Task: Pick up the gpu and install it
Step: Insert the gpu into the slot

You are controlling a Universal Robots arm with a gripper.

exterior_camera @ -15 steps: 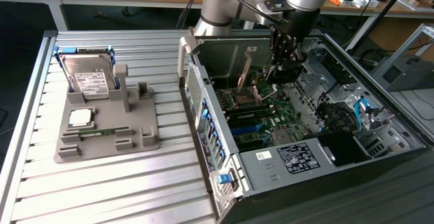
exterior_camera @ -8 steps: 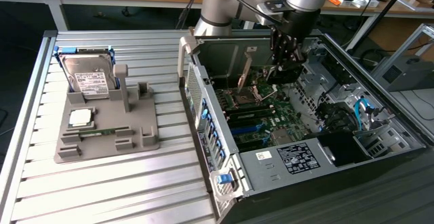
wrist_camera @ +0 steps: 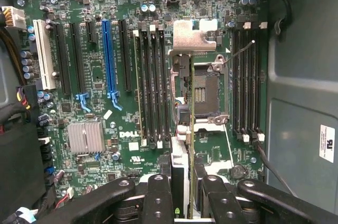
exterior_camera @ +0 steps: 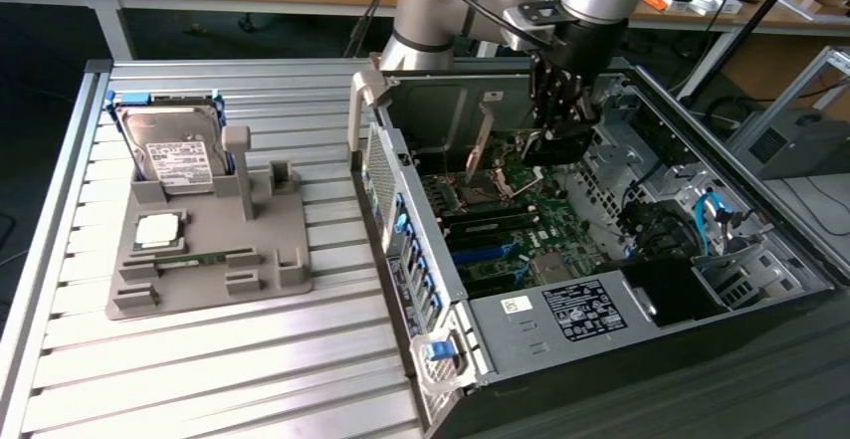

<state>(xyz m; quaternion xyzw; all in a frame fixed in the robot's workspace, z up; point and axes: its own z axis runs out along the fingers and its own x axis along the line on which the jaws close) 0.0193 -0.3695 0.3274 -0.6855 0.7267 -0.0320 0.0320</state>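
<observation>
Wrist view: hand (wrist_camera: 182,182) clamps the gpu (wrist_camera: 180,155) edge-on above the motherboard (wrist_camera: 105,76); thin, light, stiff, fragile, best held by board edges.

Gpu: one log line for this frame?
tool: shut on gpu | where: inside case, above motherboard | gpu: edge-on, not seated
</observation>
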